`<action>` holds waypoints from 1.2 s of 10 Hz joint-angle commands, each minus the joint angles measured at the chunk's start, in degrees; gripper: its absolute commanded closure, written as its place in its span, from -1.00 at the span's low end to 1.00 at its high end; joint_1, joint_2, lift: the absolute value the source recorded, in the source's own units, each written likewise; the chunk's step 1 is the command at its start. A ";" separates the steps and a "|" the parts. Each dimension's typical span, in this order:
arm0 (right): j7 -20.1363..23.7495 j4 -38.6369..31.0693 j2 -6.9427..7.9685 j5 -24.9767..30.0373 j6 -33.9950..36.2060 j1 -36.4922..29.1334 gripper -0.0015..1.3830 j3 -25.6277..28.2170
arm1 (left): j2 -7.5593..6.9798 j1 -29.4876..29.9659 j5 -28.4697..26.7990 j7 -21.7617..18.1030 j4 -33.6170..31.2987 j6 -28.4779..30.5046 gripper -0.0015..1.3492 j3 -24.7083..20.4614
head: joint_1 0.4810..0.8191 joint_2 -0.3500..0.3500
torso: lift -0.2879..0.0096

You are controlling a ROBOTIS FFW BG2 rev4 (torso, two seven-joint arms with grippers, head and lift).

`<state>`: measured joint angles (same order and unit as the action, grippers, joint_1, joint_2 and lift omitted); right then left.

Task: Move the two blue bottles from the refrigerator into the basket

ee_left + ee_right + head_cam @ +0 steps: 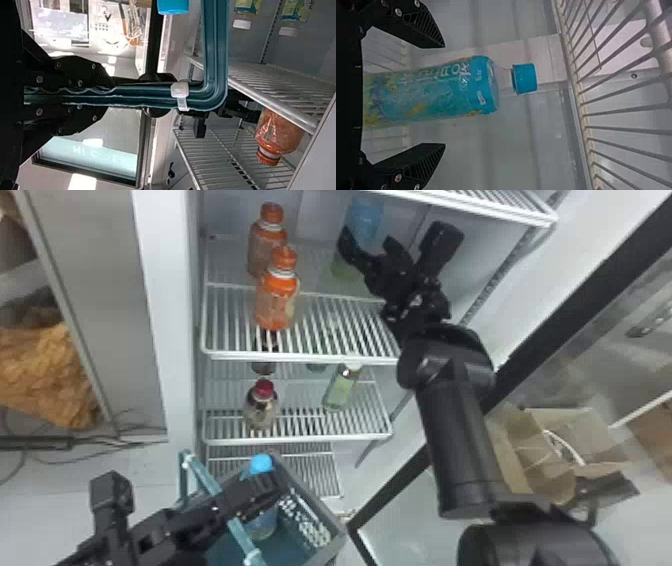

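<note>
Basket: We have the basket low in front of the refrigerator; it is our landmark, its mouth presumably left facing up so bottles can go in.
Basket handle: Our left gripper has its fingers closed on the handle, likely to steady the basket while the other arm works.
Bottle inside: One blue bottle stands in the basket, cap up, so we judge half the job done.
Bottle to fetch: The other blue bottle stands upright on the refrigerator shelf, above the basket and off to its right.
Right gripper: We have the right gripper above and to the right of the basket, fingers spread wide, one on each side of that bottle, so they can close round its body.
Orange bottles: These two share the shelf, above the basket and nearer its left; we have no call to touch them.
Next: We should close evenly, lift, then carry the bottle down to the basket. The smooth body may slip if gripped lightly, and a low path could clip the shelf's front edge.
</note>
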<state>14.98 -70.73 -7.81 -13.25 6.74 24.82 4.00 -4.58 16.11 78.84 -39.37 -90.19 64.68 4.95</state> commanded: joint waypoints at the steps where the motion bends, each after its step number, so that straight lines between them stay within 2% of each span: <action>1: -0.21 2.60 -0.37 0.11 0.00 2.47 -0.76 -0.58 | -0.16 -0.08 0.00 0.00 -0.01 0.00 0.78 0.08 | 0.27 -0.95 | 0.87; 3: -0.39 6.68 -0.81 0.11 0.14 5.56 -0.72 -2.63 | -0.25 -0.22 0.00 0.00 -0.01 0.00 0.78 -0.03 | 0.27 -0.95 | 0.87; 4: -0.30 9.07 -1.07 -0.12 0.28 7.11 -0.63 -3.66 | -0.34 -0.22 0.00 0.00 -0.01 0.00 0.78 0.08 | 0.27 -0.93 | 0.87; 5: -0.12 10.19 -1.16 -0.12 0.85 7.81 -0.45 -4.12 | -0.34 -0.36 0.00 0.00 0.13 0.00 0.78 -0.03 | 0.27 -0.90 | 0.87; 7: -0.12 9.91 -1.16 0.23 1.41 7.53 0.58 -4.00 | -0.34 -0.22 0.00 0.00 -0.01 0.00 0.78 -0.15 | 0.27 -0.88 | 0.87; 9: -0.30 8.93 -1.07 0.57 2.11 6.68 0.87 -3.55 | -0.34 -0.22 0.00 0.00 0.13 0.00 0.78 -0.03 | 0.27 -0.88 | 0.87; 11: -0.30 7.10 -1.33 0.68 2.67 5.00 0.85 -3.09 | -0.34 -0.22 0.00 0.00 -0.01 0.00 0.78 0.08 | 0.27 -0.89 | 0.87; 12: -0.21 4.01 -1.33 0.11 2.67 2.47 0.85 -2.18 | -0.25 -0.22 0.00 0.00 -0.01 -0.14 0.78 0.20 | 0.27 -0.90 | 0.87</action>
<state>14.77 -65.00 -9.12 -12.86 9.43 28.73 1.37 -4.89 15.89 78.84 -39.37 -90.19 64.65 5.11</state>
